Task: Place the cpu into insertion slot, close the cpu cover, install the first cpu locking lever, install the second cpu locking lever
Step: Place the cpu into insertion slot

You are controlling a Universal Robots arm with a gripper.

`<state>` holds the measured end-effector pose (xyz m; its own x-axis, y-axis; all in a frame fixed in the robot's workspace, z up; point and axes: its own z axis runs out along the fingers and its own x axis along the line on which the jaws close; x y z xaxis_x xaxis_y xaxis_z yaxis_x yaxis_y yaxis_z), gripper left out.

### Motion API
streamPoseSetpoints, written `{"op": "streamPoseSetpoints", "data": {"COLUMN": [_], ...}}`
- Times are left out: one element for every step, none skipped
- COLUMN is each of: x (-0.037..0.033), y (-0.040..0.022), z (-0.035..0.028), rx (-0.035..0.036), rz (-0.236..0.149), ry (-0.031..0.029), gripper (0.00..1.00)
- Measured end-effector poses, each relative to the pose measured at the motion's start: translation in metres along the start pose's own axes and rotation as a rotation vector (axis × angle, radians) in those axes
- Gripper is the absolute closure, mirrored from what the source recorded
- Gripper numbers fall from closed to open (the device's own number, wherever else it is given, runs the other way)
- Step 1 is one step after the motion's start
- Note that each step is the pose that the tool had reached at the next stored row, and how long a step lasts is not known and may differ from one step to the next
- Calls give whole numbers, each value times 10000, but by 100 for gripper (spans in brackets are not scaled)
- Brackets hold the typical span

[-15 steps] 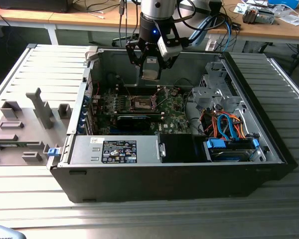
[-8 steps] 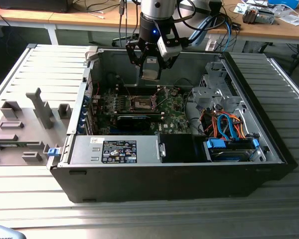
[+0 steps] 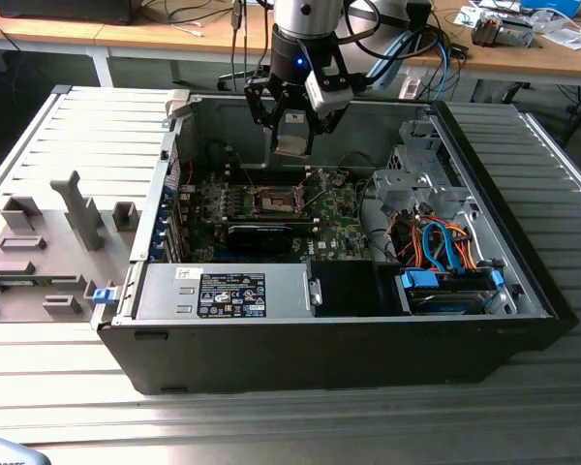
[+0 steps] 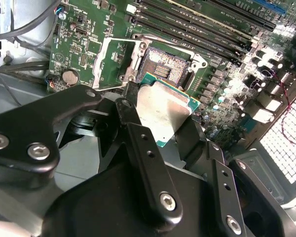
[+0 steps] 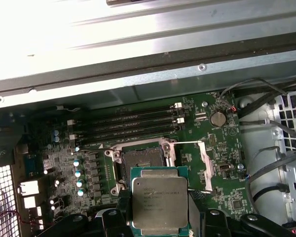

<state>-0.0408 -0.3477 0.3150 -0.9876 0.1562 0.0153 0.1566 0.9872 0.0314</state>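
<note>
My gripper [image 3: 294, 136] hangs inside the open computer case, above the green motherboard, shut on the cpu [image 3: 293, 143]. The cpu is a flat square chip with a silvery face and green edge, seen between the black fingers in both wrist views [image 5: 159, 205] [image 4: 164, 109]. Below it lies the insertion slot [image 5: 143, 160] [image 4: 163, 64] [image 3: 278, 201], a square socket with a dark centre and metal rim, uncovered. The cpu cover [image 5: 203, 163] [image 4: 111, 60] is swung open to one side of the slot.
The black computer case [image 3: 349, 358] sits on a ribbed grey table. Memory slots [image 5: 133, 123] run beside the socket. A drive cage and orange and blue cables [image 3: 436, 242] fill the case at the exterior view's right. Grey fixtures [image 3: 48, 242] stand at the left.
</note>
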Motion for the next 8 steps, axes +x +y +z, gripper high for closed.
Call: {"op": "streamPoseSetpoints", "data": {"x": [0, 0, 0, 0, 0, 0, 0, 0], "y": [0, 0, 0, 0, 0, 0, 0, 0], "z": [0, 0, 0, 0, 0, 0, 0, 0], "rx": [0, 0, -1, 0, -1, -1, -1, -1], "rz": [7, 15, 29, 38, 47, 56, 63, 76], "ry": [-1, -1, -1, -1, -2, -2, -2, -3], "gripper": [45, 45, 45, 45, 45, 45, 45, 45]}}
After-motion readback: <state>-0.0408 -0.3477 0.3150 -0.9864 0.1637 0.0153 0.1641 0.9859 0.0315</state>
